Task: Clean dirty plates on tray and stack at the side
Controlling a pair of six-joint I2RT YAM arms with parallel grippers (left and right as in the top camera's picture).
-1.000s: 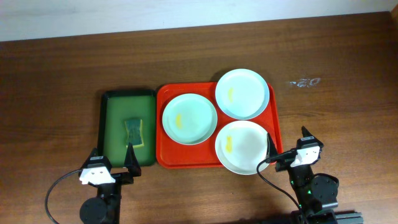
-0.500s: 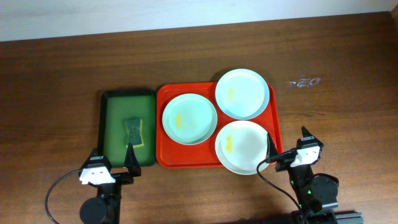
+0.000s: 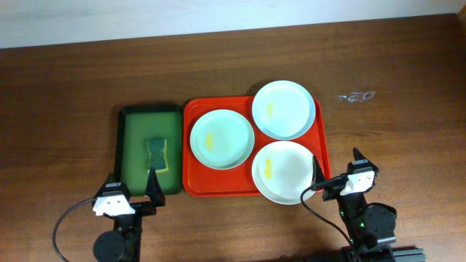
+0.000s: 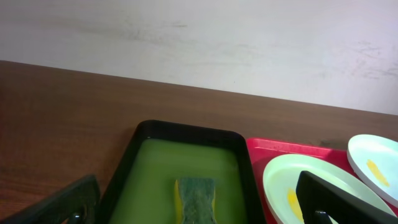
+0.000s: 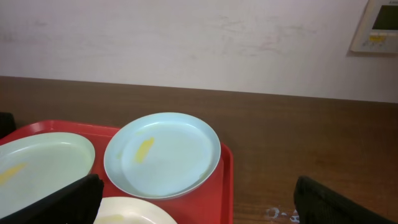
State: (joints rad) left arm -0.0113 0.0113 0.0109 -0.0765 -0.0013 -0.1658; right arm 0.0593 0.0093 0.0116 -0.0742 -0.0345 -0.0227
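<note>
Bearing red tray [image 3: 218,186] — wood tbl [image 3: 65,87], pale wall [image 5: 186,37].

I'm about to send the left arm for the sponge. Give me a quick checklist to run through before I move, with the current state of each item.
1. Left tool open and empty: ok.
2. Right tool open and empty: ok.
3. Sponge lying free in the green tray: ok.
4. All three dirty plates on the red tray: ok, though the nearest plate overhangs the tray's front rim.
5. Plates clean: not ok, each shows a yellow smear.
6. Sponge wet: cannot tell.
</note>
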